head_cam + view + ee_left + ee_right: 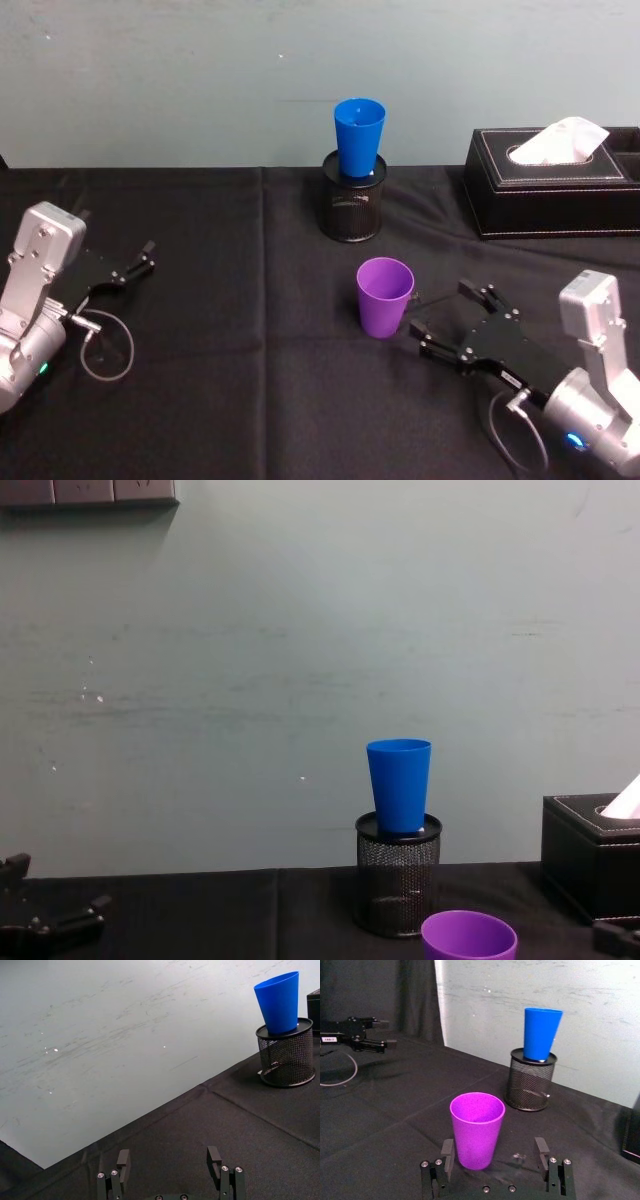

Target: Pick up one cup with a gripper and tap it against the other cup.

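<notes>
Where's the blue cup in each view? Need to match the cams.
Head view: blue cup, top centre, at the table's far edge.
Left wrist view: blue cup, the picture's upper right corner.
Right wrist view: blue cup, upper middle, beyond the purple cup.
Chest view: blue cup, just right of centre, before the wall.
Shared landmark: the black mesh holder it stands upright on.

Purple cup [385,297] upright on table [230,330]; blue cup [359,137] upright atop mesh holder [352,208] (farther back).
</notes>
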You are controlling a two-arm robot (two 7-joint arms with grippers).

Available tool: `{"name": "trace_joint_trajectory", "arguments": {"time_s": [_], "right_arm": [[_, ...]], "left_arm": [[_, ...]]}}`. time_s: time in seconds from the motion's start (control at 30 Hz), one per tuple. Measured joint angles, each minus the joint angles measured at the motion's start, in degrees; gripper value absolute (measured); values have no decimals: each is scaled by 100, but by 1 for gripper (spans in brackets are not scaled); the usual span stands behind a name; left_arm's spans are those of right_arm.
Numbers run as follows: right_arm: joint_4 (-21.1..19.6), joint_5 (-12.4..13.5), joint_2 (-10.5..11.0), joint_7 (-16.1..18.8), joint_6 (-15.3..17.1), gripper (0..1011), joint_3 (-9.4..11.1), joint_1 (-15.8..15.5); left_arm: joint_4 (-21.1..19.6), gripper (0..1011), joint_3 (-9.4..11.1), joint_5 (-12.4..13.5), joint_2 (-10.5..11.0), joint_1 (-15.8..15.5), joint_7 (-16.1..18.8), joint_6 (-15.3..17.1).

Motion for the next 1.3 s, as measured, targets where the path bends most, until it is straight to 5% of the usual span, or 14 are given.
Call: {"name": "trace_joint_trajectory", "arguments": {"time_s": [0.63,1.3], "right_arm": [[855,-371,-782,333,299,1003,-211,807],[1301,-459,-1259,579,399,1003,-98,1081]], "left_arm": [[0,1000,1,0,0,0,0,0],[0,1000,1,0,0,0,0,0]]}}
